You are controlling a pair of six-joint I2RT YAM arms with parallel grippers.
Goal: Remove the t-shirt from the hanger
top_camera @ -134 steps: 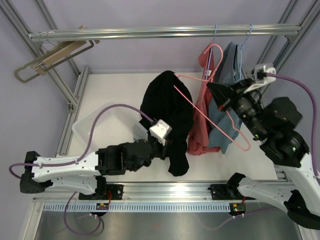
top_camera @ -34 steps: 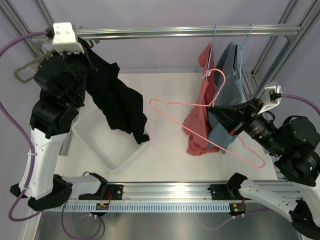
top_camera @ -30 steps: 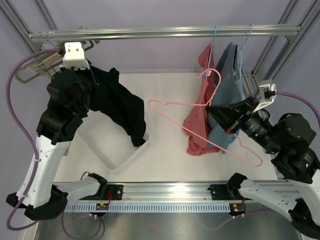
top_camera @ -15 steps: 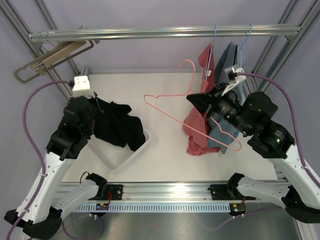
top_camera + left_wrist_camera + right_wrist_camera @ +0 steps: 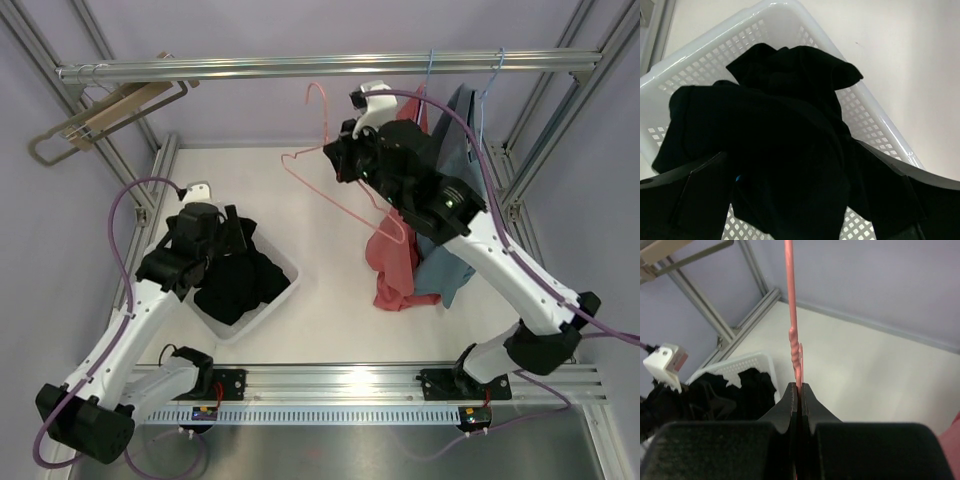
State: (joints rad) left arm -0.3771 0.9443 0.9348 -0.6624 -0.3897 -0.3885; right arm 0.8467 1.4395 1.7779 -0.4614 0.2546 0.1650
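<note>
Pressed tight together, the right arm's [image 5: 470, 230] jaws pinch the pink hanger [image 5: 789, 290] on its wire just below the twisted neck. They hold it bare and high over the bench [image 5: 320, 310], well to the right of the white basket [image 5: 289, 276] and farther back. Gripping that close to the hook probably keeps the frame from swinging. The left arm's [image 5: 150, 300] jaws hang spread wide just above the basket, with the black t-shirt [image 5: 232, 288] heaped between and beneath them, filling the basket. That wide spread reads to me as a release, though I cannot tell whether cloth touches either finger. With shirt and hanger well apart, the job looks essentially done. A red shirt [image 5: 395, 265] hanging to the right of the basket plays no part.
</note>
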